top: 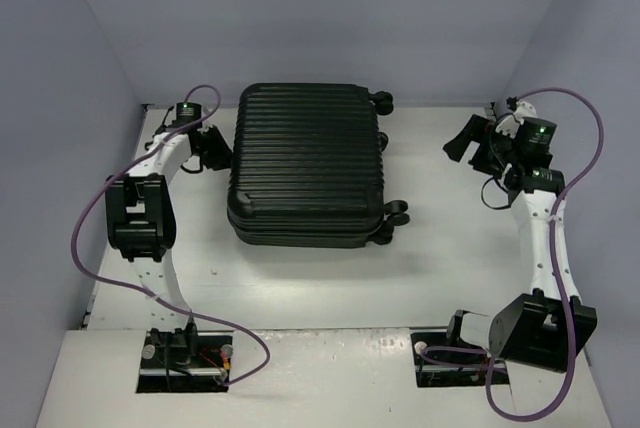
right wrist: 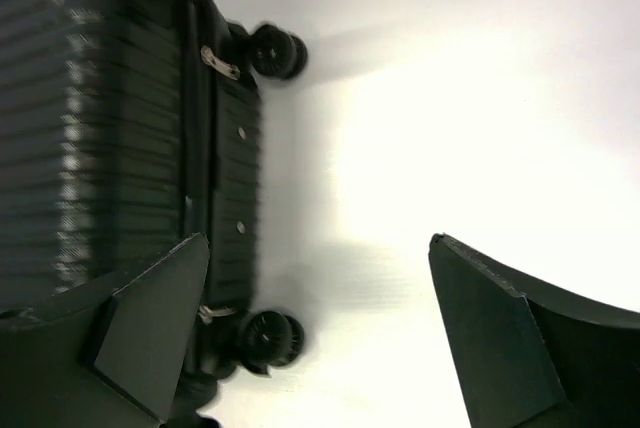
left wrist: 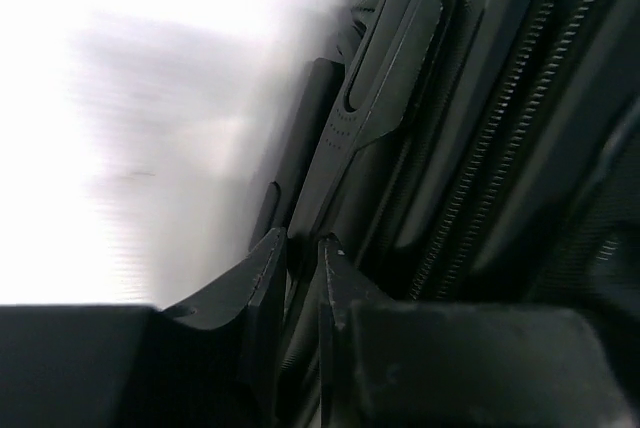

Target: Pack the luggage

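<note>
The luggage [top: 305, 163] lies shut mid-counter [top: 330, 278], so only zipping looks left: at its 9 o'clock edge the left gripper [left wrist: 298, 243] has jaws clenched, seemingly on the carry handle [left wrist: 385, 68], while the right gripper [right wrist: 320, 238] hangs released at 3 o'clock, well apart.

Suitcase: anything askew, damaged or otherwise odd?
Nothing stands out. The suitcase lies flat and closed on the table, no visible damage, wheels on its right side in the top view. Left pincer sits nearly shut beside its zipper; right pincer hangs open, clear of it.
</note>
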### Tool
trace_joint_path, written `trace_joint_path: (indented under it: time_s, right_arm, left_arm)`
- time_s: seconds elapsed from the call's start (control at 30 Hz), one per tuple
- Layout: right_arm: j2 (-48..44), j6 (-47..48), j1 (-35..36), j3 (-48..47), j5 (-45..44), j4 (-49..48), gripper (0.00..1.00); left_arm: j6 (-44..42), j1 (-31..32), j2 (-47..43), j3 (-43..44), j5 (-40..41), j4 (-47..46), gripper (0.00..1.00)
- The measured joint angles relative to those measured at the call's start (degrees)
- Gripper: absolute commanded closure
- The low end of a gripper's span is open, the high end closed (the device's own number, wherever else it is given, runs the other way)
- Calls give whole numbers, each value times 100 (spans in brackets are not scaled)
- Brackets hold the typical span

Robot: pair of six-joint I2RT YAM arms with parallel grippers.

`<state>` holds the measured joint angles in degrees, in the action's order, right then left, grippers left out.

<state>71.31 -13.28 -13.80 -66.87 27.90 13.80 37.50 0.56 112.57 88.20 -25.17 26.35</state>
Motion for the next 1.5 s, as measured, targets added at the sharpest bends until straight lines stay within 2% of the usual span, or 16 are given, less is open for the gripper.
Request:
trace_joint_path:
  time_s: [0.03,0.07,0.1,0.23,0.27,0.37,0.43,0.6,0.83,1.0,1.23,1.5]
  right_arm:
    - [-35,-4,50,96,2,-31,13]
    - [-76,-17,125,214,4,-39,16]
    - [-103,-20,205,313,0,-42,18]
    - [-170,-105,584,835,13,-258,33]
    - [-179,-133,669,981,17,-334,42]
    - [-179,-269,964,1429,70,-487,55]
    - [-179,-356,1172,1624,92,-533,58]
    - [-179,-544,1930,1845,105,-756,59]
    - [-179,-822,2710,1880,61,-1224,59]
    - [-144,-883,3060,1880,-227,-1353,60]
    - [195,-894,3738,1646,-693,-1281,54]
    - [428,-787,3989,1456,-664,-1233,56]
  left_arm:
    - [-59,-109,4,87,46,101,77]
    - [-81,-192,4,175,74,181,62]
    - [-120,-275,2,278,120,227,56]
    - [-122,-492,-131,800,245,422,44]
    - [-120,-492,-229,885,297,496,44]
    - [-140,-457,-728,1025,522,767,43]
    - [-162,-422,-1167,1034,721,955,42]
    - [-227,-404,-2347,629,1169,1303,42]
    - [-264,-404,-3571,-765,1460,1805,42]
    - [-293,-404,-4048,-1506,1440,2061,42]
    - [-304,-365,-4828,-1893,1246,2140,42]
    - [-321,-323,-4848,-2107,997,2120,42]
